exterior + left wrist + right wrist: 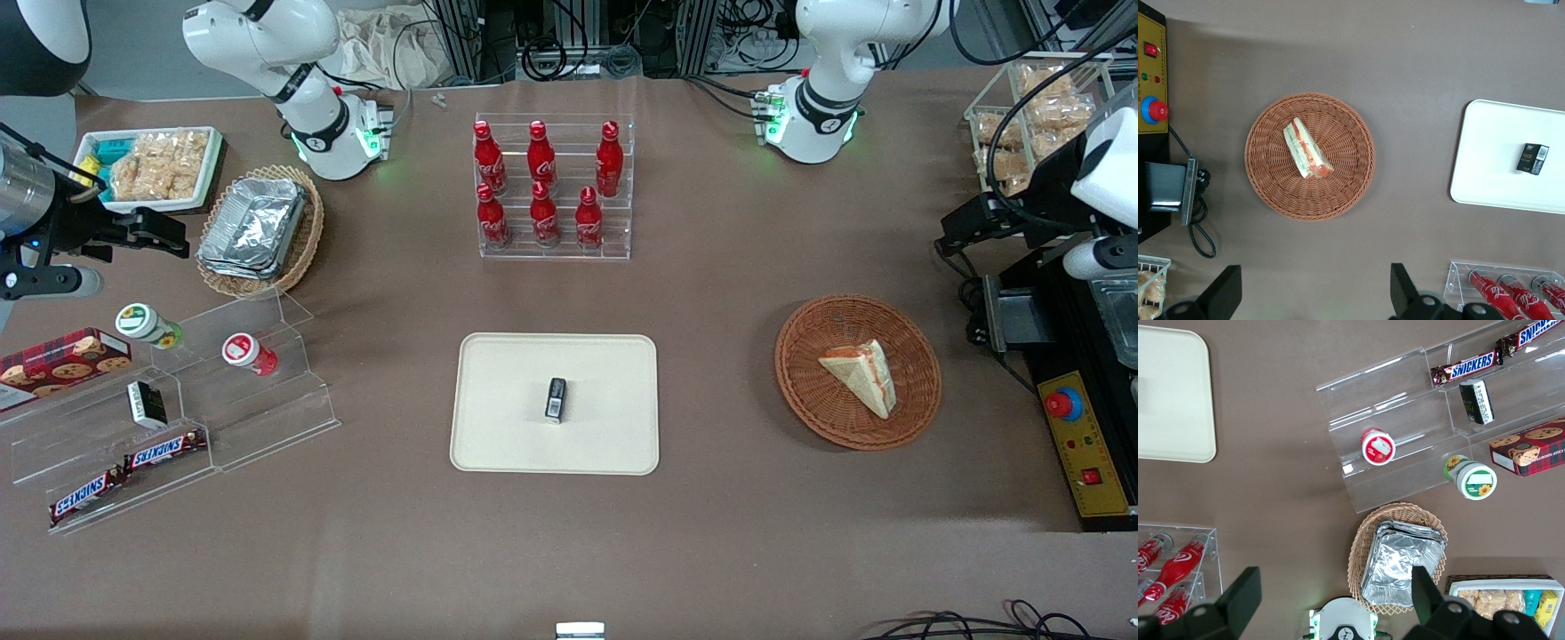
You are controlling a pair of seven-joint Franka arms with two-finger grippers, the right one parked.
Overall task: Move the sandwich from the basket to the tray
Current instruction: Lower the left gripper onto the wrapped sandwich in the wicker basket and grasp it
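The brown desk (729, 293) carries everything. The cream tray (498, 427) lies near the front camera at the middle of the desk, with a small black packet (556, 398) on it. Toward the working arm's end, about as near the camera as the tray and well apart from it, sits the reddish-brown wicker basket (805, 391). Farther from the camera than the tray stands a clear rack of red bottles (544, 182). The sandwich (861, 375) lies in the basket, roughly at its middle, its red and orange filling edge showing. The hand (1315, 293) hangs high above the desk, above the stretch just beside the basket's rim, its two dark fingers (1223, 293) spread wide and holding nothing; it touches neither basket nor sandwich.
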